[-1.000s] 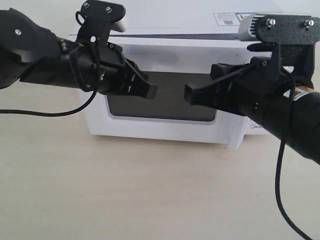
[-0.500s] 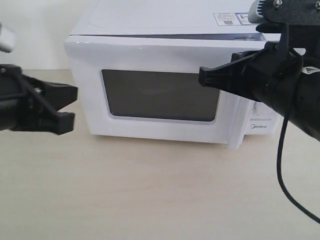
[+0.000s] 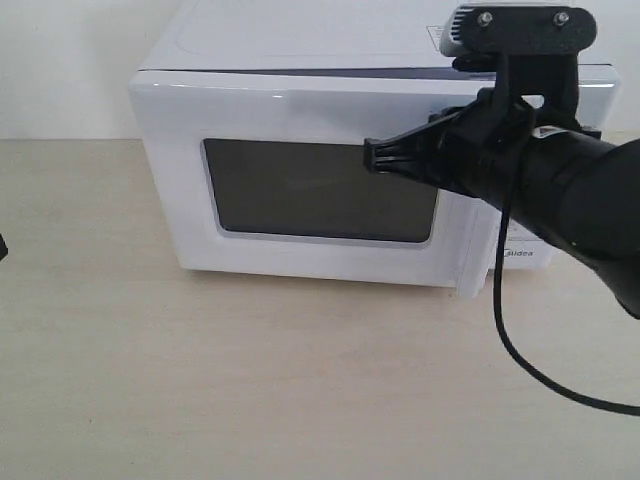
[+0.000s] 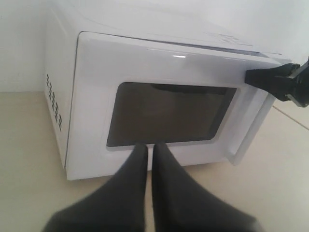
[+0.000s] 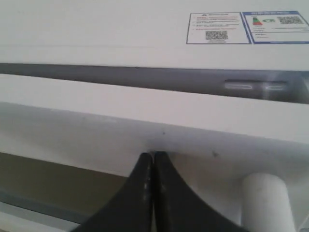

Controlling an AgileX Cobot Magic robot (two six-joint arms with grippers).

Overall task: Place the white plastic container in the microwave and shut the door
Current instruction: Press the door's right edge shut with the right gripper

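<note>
The pale worktop (image 3: 250,380) fills the 6 o'clock half of the exterior view. A black cable (image 3: 497,300) droops across it from the right arm (image 3: 560,190) toward 4 o'clock. At the 9 o'clock edge only a dark sliver of the left arm (image 3: 2,245) shows. Its wrist view has the left jaws clenched on nothing, aimed at the dark window (image 4: 169,113) from well apart.

Further back, the right arm reaches in from 3 o'clock with the right jaws pressed together, empty, pointing toward 9 o'clock. In the right wrist view their tips touch the white upper band of the door (image 3: 300,115), just beside the top end of the handle (image 3: 470,265). The handle's long axis runs 12 to 6 along the door's 3 o'clock edge.

The door is still ajar. A dark gap runs between its upper edge and the body of the microwave (image 3: 300,40), and it has not latched. The white plastic container shows in no view. It is probably inside, but the window is too dark to confirm that.

This looks like the closing push. The door face lies straight ahead of the right jaws, on the handle side and presumably far from a hinge at 9 o'clock. A push straight into the microwave there has the most leverage, and the right arm is much the nearer one.

Farthest back, stickers (image 5: 219,28) sit on the microwave's top at 1 o'clock.
</note>
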